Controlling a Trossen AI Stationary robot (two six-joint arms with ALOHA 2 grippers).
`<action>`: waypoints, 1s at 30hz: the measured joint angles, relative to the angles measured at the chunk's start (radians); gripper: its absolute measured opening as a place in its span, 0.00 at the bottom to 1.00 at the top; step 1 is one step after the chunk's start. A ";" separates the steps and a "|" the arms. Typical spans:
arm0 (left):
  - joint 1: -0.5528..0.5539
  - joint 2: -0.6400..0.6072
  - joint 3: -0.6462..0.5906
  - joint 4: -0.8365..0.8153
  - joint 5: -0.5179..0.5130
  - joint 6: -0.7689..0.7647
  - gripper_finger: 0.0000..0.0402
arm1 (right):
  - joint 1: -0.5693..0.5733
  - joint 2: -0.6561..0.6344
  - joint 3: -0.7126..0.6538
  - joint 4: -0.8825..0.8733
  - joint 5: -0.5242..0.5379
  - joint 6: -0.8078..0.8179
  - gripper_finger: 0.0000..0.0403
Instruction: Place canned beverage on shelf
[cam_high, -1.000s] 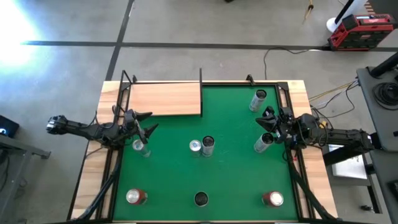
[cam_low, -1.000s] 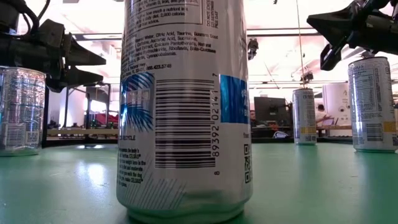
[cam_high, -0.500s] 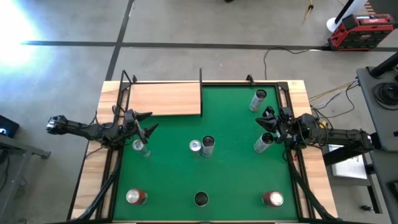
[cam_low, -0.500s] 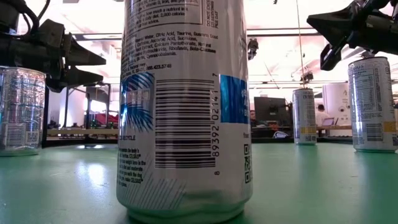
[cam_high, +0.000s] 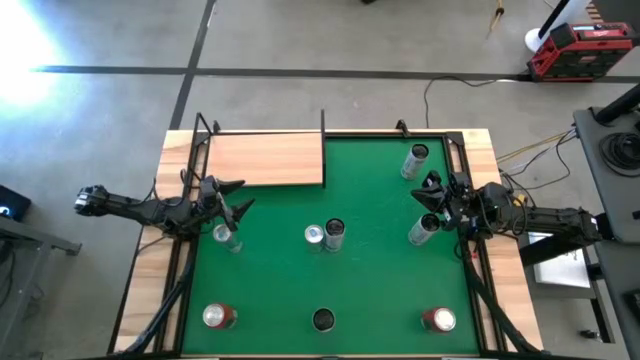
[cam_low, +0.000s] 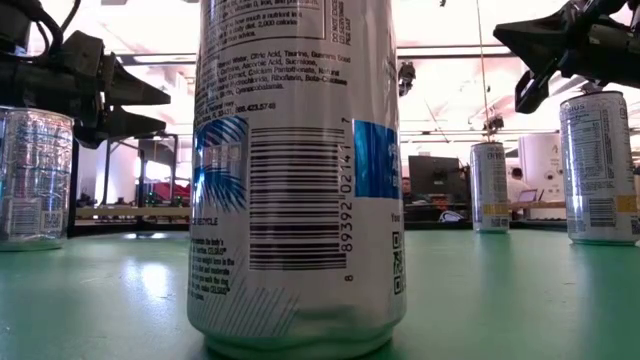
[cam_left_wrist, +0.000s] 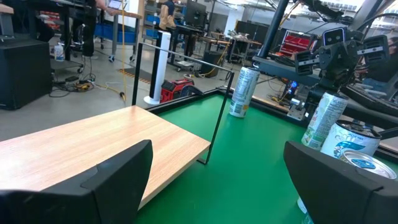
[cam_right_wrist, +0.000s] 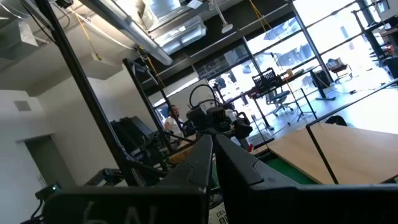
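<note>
Green mat (cam_high: 330, 270) covers most of the table (cam_high: 482, 150), and nothing on it has shifted over the last second: both arms and every can sit exactly where they were, so the task has not advanced in that time.

At the far left corner lies the shelf (cam_high: 265, 159), a bare light-wood board edged with thin black rods, carrying no can yet.

Eight cans are scattered across the mat, all well apart from the shelf except the silver can (cam_high: 227, 237) near the mat's left edge, the closest one.

Beside that can, on the shelf side of it, hangs the left gripper (cam_high: 233, 198), fingers spread and holding nothing. In the left wrist view its fingers (cam_left_wrist: 115, 180) frame mostly green mat, with the shelf board to the left.

Over at the right edge, the right gripper (cam_high: 430, 193) hovers between two silver cans with its fingers pressed together, gripping nothing.

By my judgement the pause means the pick has yet to begin; the left arm looks best placed to take the near can.
</note>
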 joint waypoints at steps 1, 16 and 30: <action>0.000 0.000 0.000 0.000 0.000 0.000 0.87 | 0.000 0.000 0.000 0.000 0.000 0.000 0.03; 0.000 0.000 0.000 0.000 0.000 0.000 0.87 | 0.000 0.000 0.000 0.000 0.000 0.000 0.03; 0.000 -0.017 0.000 0.011 -0.001 -0.003 0.87 | 0.000 0.000 0.000 0.000 0.000 0.000 0.03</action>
